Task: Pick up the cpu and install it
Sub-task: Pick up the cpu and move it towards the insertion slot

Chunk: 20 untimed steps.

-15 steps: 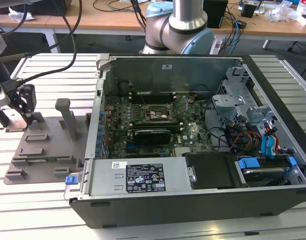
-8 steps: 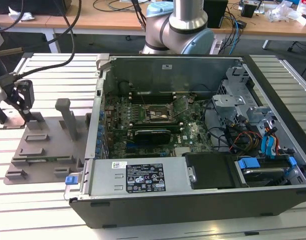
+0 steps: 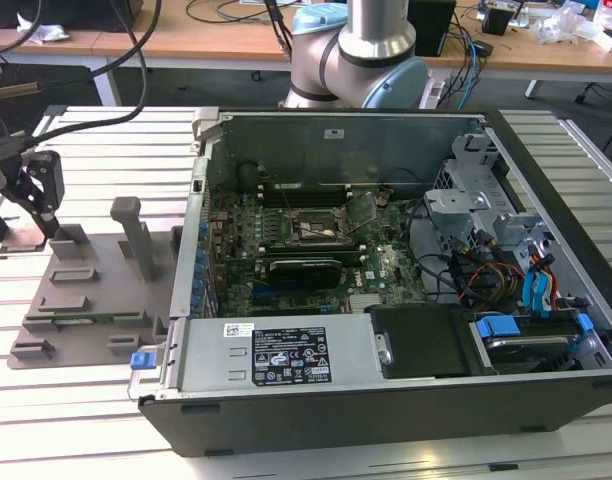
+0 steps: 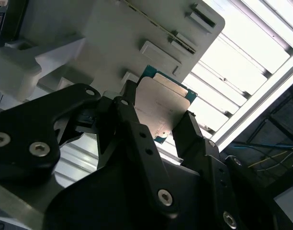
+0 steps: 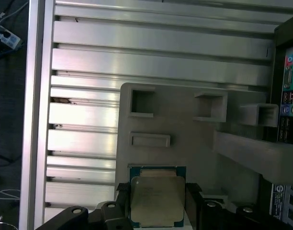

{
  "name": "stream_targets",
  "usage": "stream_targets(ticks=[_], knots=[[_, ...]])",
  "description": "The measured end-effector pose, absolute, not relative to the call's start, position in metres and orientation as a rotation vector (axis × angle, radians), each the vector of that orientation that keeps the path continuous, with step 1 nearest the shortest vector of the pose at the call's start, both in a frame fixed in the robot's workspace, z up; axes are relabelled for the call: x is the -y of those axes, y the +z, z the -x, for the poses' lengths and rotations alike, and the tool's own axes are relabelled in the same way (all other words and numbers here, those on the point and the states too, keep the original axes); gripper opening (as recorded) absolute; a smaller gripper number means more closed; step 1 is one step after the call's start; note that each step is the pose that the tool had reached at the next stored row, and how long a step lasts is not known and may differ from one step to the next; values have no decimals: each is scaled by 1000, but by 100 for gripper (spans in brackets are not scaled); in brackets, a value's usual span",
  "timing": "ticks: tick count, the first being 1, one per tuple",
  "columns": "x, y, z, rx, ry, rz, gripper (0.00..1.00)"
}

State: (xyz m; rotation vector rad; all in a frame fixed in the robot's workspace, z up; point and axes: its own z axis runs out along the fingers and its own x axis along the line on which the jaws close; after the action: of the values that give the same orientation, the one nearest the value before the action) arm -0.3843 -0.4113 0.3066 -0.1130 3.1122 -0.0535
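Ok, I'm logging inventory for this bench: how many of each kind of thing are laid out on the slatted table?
cpu: 0
grey parts holder: 1
open computer case: 1
Total: 2

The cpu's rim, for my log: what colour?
Teal-green, around the silver-grey metal top of the flat square cpu; best in the first wrist view.
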Motion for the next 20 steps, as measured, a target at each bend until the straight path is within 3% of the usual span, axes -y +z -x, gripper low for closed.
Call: stream_targets(ticks=[20], knots=[[411,356,384,-3112,-94,114,55]])
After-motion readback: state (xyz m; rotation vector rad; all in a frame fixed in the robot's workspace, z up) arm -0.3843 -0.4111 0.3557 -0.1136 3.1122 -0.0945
